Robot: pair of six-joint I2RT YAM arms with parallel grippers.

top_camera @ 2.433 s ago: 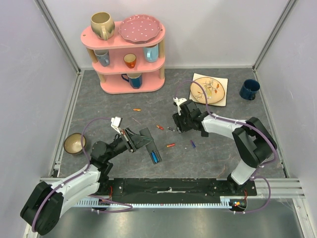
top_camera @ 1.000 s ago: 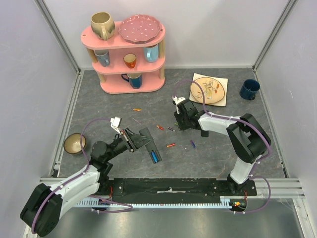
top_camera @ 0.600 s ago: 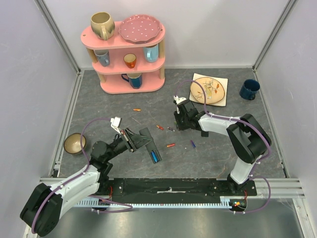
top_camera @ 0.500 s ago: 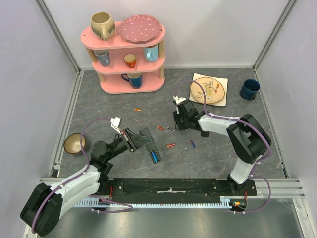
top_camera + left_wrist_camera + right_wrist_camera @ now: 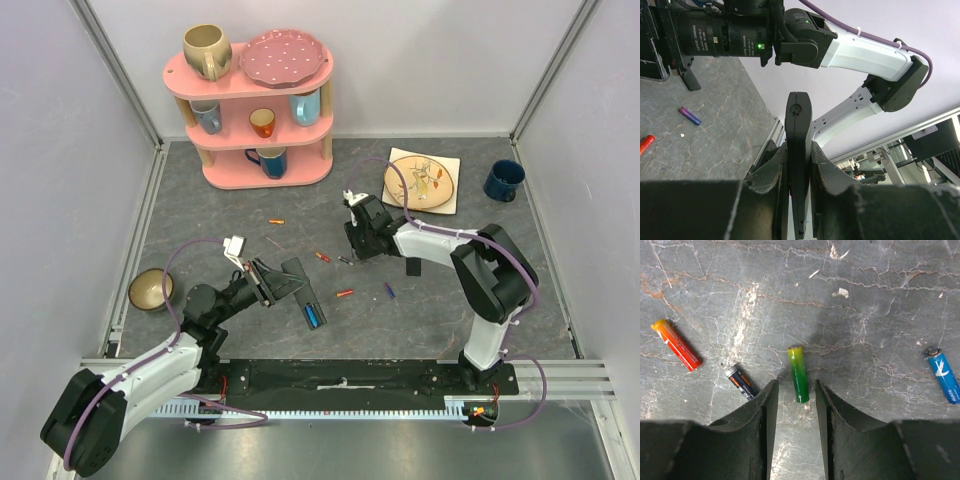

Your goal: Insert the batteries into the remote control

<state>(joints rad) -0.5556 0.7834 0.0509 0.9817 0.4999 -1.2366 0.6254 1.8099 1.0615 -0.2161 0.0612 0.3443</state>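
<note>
right fingers (image 5: 757, 430) spread, tips either side of the green battery (image 5: 798, 371), which lies flat on the bench (image 5: 880, 300); no pinch on it yet as far as the wrist view shows; dark battery (image 5: 741, 382) just beside the one finger, orange-red battery (image 5: 676, 345) further out on that side, blue battery (image 5: 944, 375) well apart on the other side; left fingers (image 5: 771, 172) pressed onto the remote control (image 5: 798, 145), clamping it edge-on near one end; top view has the remote left of bench centre, free end pointing toward the near edge, can't tell if it rests on the bench or hangs just above; compartment looks open with a blue cell (image 5: 314, 317) sitting in it; my read is one battery loaded, seating and polarity not checkable from here; the rest are loose: a red battery (image 5: 345, 294) near the remote's free end, a lone orange battery (image 5: 277, 220) out toward the pink shelf (image 5: 250, 100), plus the cluster under the right arm; so roughly one in and at least one to go; slot count not visible; what's left: close on the green one, lift, carry it across to the compartment, line it up lengthwise and press it in; the gap between the arms is the long leg
</note>
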